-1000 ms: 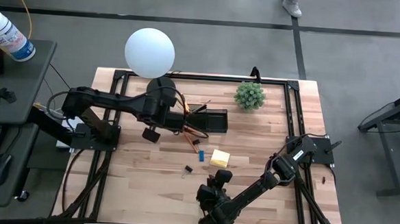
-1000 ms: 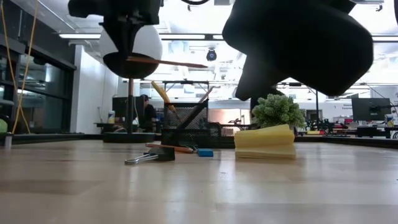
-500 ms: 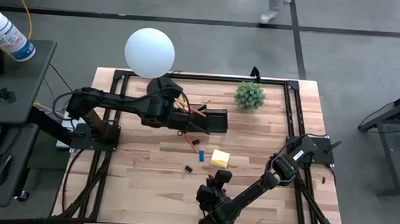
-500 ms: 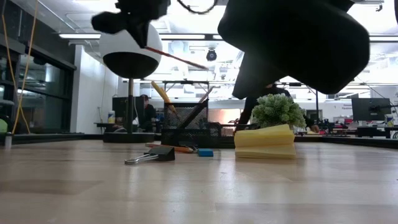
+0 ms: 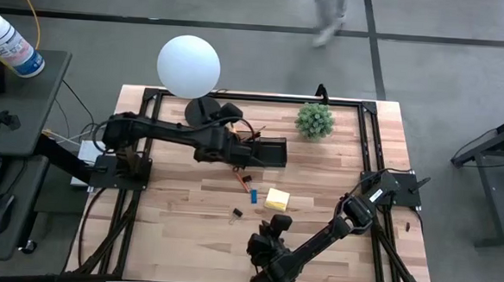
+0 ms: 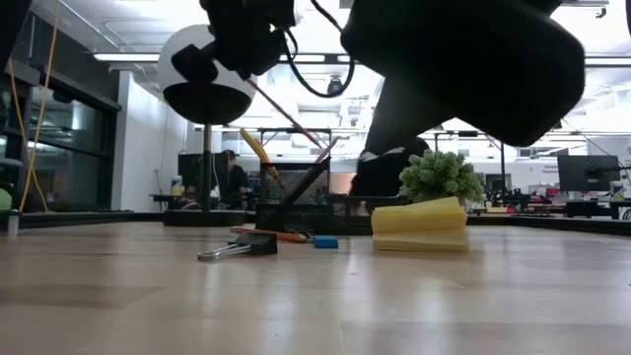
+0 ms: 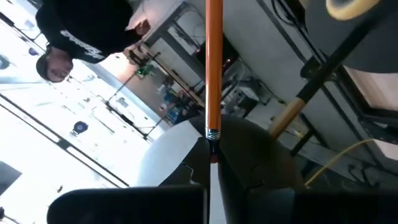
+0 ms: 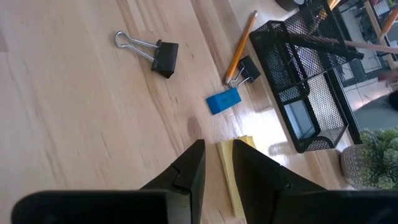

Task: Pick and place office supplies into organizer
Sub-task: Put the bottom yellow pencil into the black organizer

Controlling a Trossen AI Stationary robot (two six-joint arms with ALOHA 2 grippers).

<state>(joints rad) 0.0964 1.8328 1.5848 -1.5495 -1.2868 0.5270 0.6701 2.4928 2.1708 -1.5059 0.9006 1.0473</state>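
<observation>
Lamp and plant beside organizer

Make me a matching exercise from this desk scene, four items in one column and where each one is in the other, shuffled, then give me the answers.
1. orange pencil
2. blue eraser
3. sticky-note pad
4. yellow-handled scissors

A. standing in the organizer
B. on the table just ahead of the right gripper
C. held in the left gripper, above the table
D. lying beside a binder clip and a second pencil

Pairs: 1-C, 2-D, 3-B, 4-A
</observation>
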